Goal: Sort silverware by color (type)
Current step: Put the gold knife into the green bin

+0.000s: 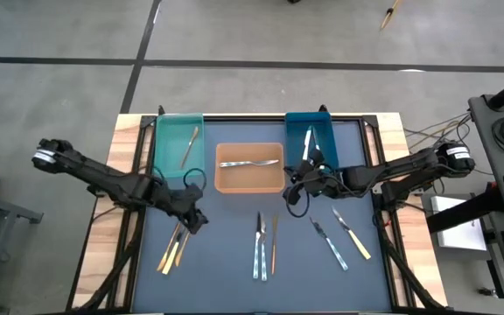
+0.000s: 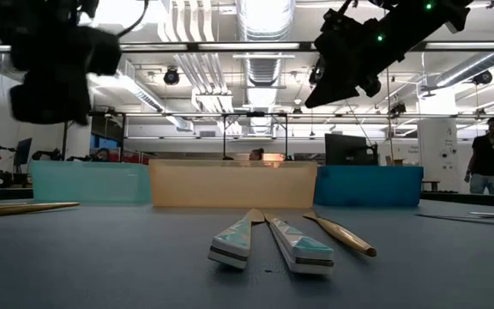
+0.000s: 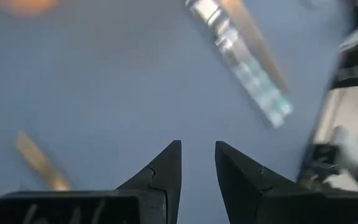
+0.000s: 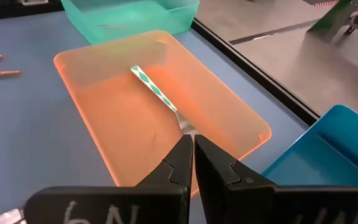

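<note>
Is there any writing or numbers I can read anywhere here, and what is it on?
"6N": white handwritten marks on the right claw, partly cut off by the picture's edge, so uncertain.
White marks on the left claw: cut off, not readable.
Bins and cutlery: no text visible.

Gold utensil (image 1: 189, 145) lies diagonal in teal bin (image 1: 166, 131). Patterned-handle fork (image 1: 249, 163) flat in orange bin (image 1: 224, 181). Silver piece (image 1: 308, 143) in blue bin (image 1: 325, 127). Remaining silverware loose on mat: gold trio (image 1: 175, 248), patterned pair (image 1: 260, 248), bronze piece (image 1: 275, 245), two knives (image 1: 340, 241).
</note>
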Available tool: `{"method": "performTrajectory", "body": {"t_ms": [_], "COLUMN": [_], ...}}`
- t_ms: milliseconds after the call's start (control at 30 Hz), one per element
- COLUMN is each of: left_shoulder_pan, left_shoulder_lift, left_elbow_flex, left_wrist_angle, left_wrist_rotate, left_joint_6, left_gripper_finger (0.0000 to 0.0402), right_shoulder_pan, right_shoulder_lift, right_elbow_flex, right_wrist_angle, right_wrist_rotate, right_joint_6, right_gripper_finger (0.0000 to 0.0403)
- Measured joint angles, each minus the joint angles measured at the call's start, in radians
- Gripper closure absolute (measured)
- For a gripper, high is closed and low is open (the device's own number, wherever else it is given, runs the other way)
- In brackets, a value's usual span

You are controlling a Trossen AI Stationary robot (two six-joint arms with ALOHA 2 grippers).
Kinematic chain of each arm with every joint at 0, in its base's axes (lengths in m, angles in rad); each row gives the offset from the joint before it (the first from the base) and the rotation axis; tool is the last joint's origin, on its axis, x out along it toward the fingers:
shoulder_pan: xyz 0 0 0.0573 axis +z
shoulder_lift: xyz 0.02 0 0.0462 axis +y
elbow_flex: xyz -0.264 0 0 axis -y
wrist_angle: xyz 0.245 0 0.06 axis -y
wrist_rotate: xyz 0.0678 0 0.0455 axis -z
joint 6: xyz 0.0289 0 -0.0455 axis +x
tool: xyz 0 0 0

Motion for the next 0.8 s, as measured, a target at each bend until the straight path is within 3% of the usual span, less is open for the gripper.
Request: {"method": "performTrajectory", "body": {"t_ms": [333, 800], "left_shoulder_pan": [-0.029, -0.029], "left_shoulder_lift": [0.121, 0.245], "left_elbow_flex": [0.000, 0.009], "left_wrist_angle": [-0.117, -0.165], "left_wrist_rotate": [0.131, 0.139], "left_joint_6": [-0.115, -0.137], "left_gripper_finger": [0.0322, 0.0322], "right_shoulder_pan": [0.000, 0.000], "right_shoulder_lift": [0.011, 0.012], "right_elbow_flex": [0.000, 0.000], "right_wrist_angle": [0.015, 0.016], "right_wrist_rotate": [0.000, 0.000], "right_joint_6": [0.007, 0.011], "right_gripper_finger": [0.0394, 0.0394]}}
